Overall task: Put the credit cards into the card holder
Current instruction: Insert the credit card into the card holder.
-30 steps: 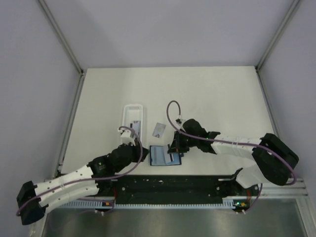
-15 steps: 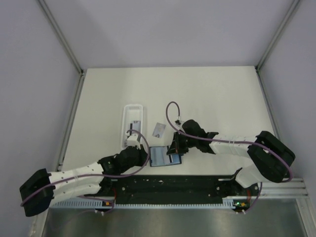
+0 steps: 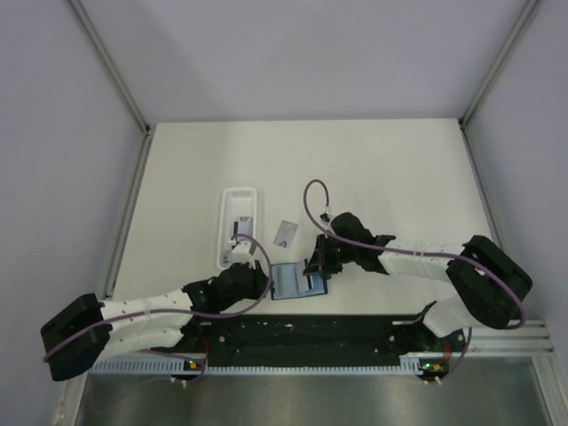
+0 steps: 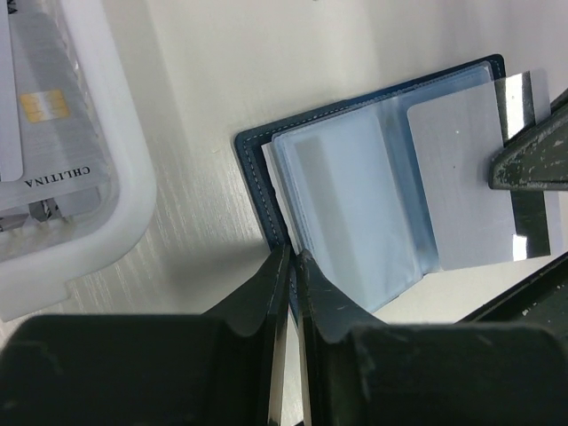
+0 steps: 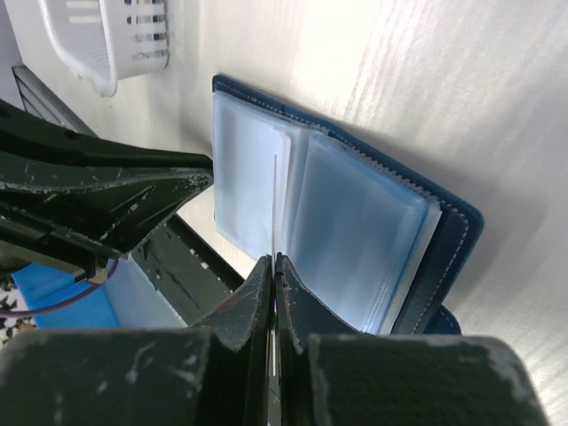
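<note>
The card holder (image 3: 289, 280) lies open on the desk (image 3: 382, 177), cover down and clear plastic sleeves (image 5: 346, 231) facing up. The left gripper (image 4: 289, 257) is clenched on the stitched cover edge at the holder's left side, apparently pinning it flat. The right gripper (image 5: 273, 259) is clenched on one credit card (image 4: 457, 177), gripped near its black-striped long edge. The card's plain edge points into the holder and overlaps the right-hand sleeve; whether it has entered a pocket cannot be told. A loose card (image 3: 286, 232) lies on the desk just beyond the holder, apart from it. Further cards (image 4: 53, 151) sit in the white tray (image 4: 115, 231) to the holder's left.

Handling assessment: each card is judged light, thin and stiff, with a smooth face that may slip in a shallow pinch. Take hold across the faces close to one long edge, leaving the opposite edge free to lead into the sleeve. The sleeves look soft and pliable and are likely to buckle or cling together, so present the card nearly parallel to the pocket mouth. The holder is light enough to slide; restrain it by the cover edge, never by the sleeves.
</note>
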